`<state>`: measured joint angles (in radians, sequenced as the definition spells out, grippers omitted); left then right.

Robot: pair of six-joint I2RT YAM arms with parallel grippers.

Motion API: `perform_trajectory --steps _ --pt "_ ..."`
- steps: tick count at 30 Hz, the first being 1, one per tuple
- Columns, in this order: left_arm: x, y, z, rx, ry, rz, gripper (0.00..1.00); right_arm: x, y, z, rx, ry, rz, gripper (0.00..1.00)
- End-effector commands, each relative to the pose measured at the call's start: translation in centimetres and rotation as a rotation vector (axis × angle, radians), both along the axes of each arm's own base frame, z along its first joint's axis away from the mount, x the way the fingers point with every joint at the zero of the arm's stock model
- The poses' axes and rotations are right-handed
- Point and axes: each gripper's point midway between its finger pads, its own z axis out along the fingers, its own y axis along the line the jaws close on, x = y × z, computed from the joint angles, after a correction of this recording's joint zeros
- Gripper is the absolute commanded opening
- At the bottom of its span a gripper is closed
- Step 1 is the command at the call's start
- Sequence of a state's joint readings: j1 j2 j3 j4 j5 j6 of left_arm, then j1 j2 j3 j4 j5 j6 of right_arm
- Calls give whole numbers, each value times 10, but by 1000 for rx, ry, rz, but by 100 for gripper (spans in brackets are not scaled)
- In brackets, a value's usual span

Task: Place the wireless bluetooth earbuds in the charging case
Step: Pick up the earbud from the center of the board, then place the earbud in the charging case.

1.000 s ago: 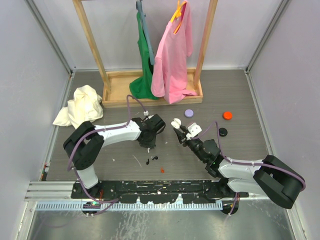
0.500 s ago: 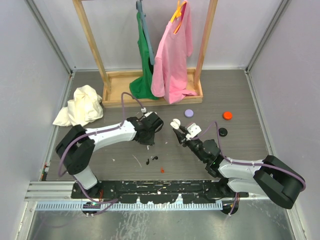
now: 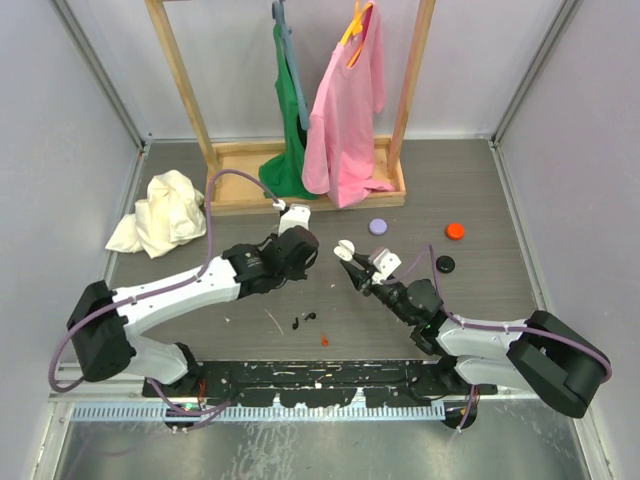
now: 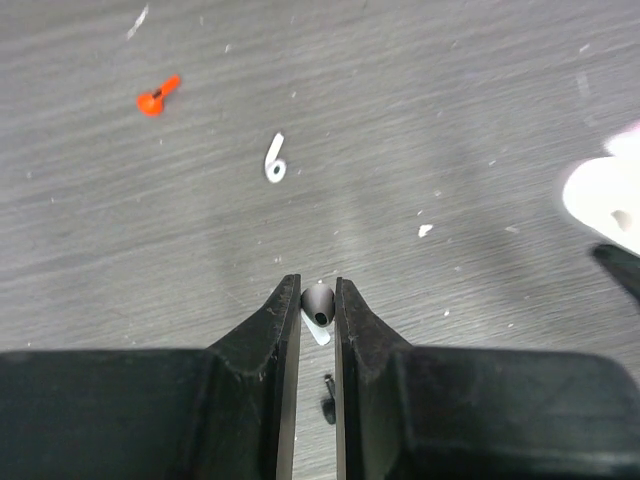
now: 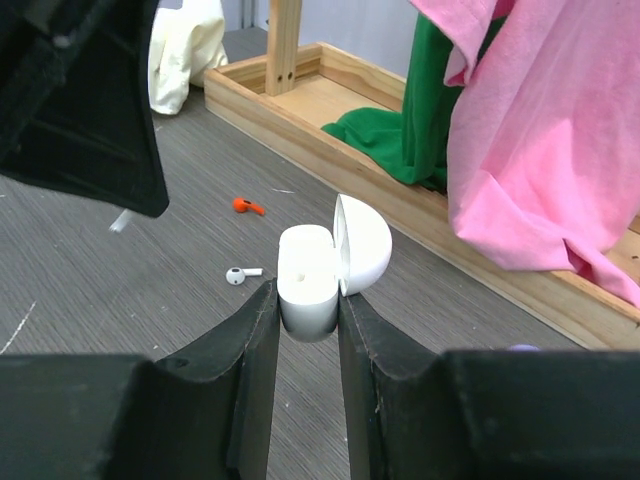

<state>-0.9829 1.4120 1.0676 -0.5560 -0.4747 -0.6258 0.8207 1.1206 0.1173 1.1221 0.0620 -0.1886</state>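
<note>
Left fingers [image 4: 270,340] pinch an earbud [image 4: 318,303], right fingers [image 5: 250,350] clamp the open charging case [image 5: 310,275]. I'd line the stem over its socket, slowly.

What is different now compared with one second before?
The left elbow swung out leftwards and the left gripper rose; it now pinches a dark earbud. The right gripper with the open charging case stayed nearly still.
</note>
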Motion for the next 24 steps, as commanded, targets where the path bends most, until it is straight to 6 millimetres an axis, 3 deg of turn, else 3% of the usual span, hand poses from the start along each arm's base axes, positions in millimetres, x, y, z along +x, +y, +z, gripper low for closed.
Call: perform_trajectory --steps 1,10,24 --pt "15 -9 56 -81 -248 -4 2 -6 6 26 59 -86 50 1" --pt "3 -35 110 -223 -488 -131 2 -21 13 33 78 -140 137 1" --pt "-12 -78 135 -379 -693 -308 2 -26 14 37 107 -147 161 1"
